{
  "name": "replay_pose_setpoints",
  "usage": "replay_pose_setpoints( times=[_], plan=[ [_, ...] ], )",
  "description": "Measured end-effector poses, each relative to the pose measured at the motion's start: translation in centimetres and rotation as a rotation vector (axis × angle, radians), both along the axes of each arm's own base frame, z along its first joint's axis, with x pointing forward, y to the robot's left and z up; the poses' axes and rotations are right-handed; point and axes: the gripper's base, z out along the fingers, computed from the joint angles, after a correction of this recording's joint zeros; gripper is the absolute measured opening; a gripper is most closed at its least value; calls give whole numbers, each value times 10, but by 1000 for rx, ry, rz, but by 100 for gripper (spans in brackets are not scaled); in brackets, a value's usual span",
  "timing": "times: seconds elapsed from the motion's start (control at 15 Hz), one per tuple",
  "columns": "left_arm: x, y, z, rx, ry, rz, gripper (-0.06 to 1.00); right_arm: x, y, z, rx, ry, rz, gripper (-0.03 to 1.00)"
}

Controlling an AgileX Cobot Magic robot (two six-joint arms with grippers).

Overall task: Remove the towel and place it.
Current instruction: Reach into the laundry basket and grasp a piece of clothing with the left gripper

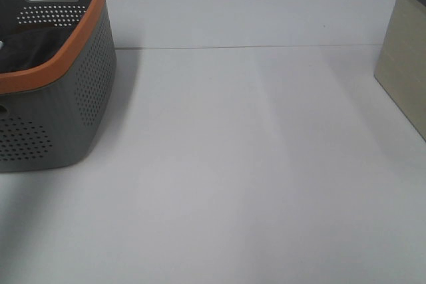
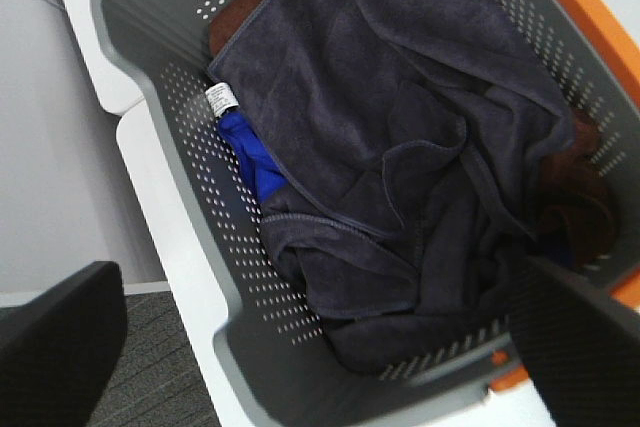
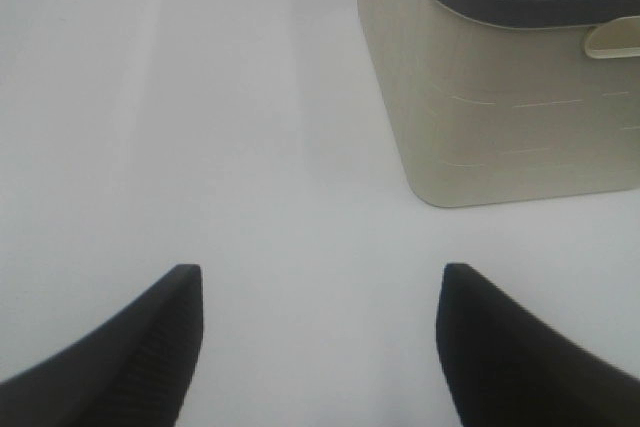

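Towel (image 2: 400, 147): dark navy plush cloth crumpled in grey perforated basket (image 2: 180, 117)
Left claw (image 2: 315, 277): spread wide above it
Right claw (image 3: 320, 277): parted, empty

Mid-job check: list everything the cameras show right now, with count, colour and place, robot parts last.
basket: one, grey with orange rim, left of table
towel: one, dark navy-charcoal, crumpled on top in basket
tag: one, white, at a towel corner
blue cloth: one, bright blue, partly under towel
brown cloth: count unclear, brown, showing at the towel's edges
bin: one, beige with dark grey rim, right of table
table: one, white, under both containers
left fingers: two, black, apart above basket, empty
right fingers: two, black, apart over table near bin, empty
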Motion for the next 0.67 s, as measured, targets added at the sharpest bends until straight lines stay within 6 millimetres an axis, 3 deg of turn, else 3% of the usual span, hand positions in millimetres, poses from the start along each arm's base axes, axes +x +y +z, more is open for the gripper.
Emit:
replay_pose_setpoints(
  times=[0.27, 0.4, 0.53, 0.67],
  plan=[
    [70, 3, -72, 99, 148, -126, 98, 0, 0, 0, 0, 0, 0, 59],
    [86, 4, -95, 135, 183, -187, 98, 0, 0, 0, 0, 0, 0, 59],
    [105, 4, -139, 162, 271, -273, 98, 0, 0, 0, 0, 0, 0, 59],
    [112, 2, -160, 156, 315, -315, 98, 0, 0, 0, 0, 0, 0, 59]
  ],
)
